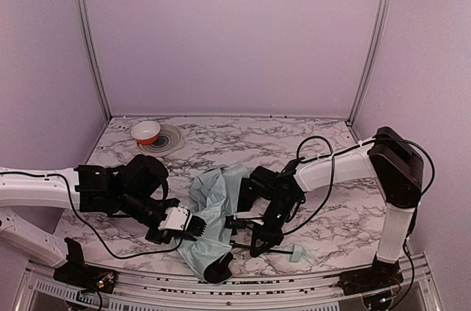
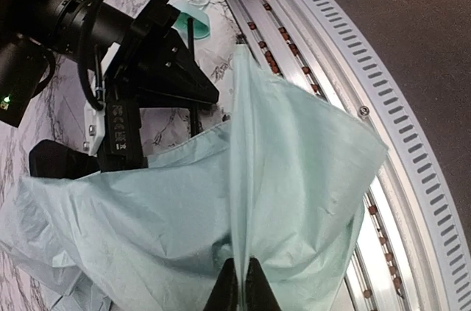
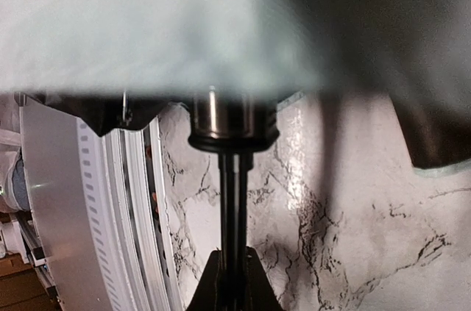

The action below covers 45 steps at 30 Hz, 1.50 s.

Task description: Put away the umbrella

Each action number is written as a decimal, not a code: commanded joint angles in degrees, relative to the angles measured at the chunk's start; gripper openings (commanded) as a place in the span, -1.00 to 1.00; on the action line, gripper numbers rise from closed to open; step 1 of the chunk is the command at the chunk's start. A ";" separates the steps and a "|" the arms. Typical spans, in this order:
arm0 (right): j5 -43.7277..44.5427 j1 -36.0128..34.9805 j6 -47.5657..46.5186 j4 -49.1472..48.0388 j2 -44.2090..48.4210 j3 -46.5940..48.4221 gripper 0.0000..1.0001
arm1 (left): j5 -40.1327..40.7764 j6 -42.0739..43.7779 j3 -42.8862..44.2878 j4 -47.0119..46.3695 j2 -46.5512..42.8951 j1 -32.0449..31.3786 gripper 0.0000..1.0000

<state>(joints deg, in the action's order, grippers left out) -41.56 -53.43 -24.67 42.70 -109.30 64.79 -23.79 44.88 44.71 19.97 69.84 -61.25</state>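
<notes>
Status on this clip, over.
Left pincer shut on umbrella canopy fold. Right pincer shut on its black shaft. Bowl far back, not in the way.

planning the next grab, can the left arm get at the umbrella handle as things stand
Probably not: the left tool is shut on the canopy, and the right tool, gripping the shaft, sits between it and the handle.

Right pincer (image 3: pixel 234 270) tight on umbrella shaft (image 3: pixel 234 193)
</notes>
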 commanded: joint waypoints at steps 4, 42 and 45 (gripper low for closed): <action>3.17 0.17 -1.92 -1.83 0.47 0.45 -1.00 | -0.84 -14.88 0.27 -17.04 0.40 4.79 -1.00; 2.41 8.82 29.95 -40.91 -3.51 7.84 -0.30 | -14.81 -27.36 0.26 -26.41 2.44 14.38 -1.00; -0.26 8.86 30.47 -38.52 -8.50 9.45 -0.39 | -11.30 -29.86 4.93 -25.19 6.68 15.14 -1.00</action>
<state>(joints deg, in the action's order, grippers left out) -38.74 -45.19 1.67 4.32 -112.99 71.26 -39.03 19.27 44.01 -2.98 72.23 -46.85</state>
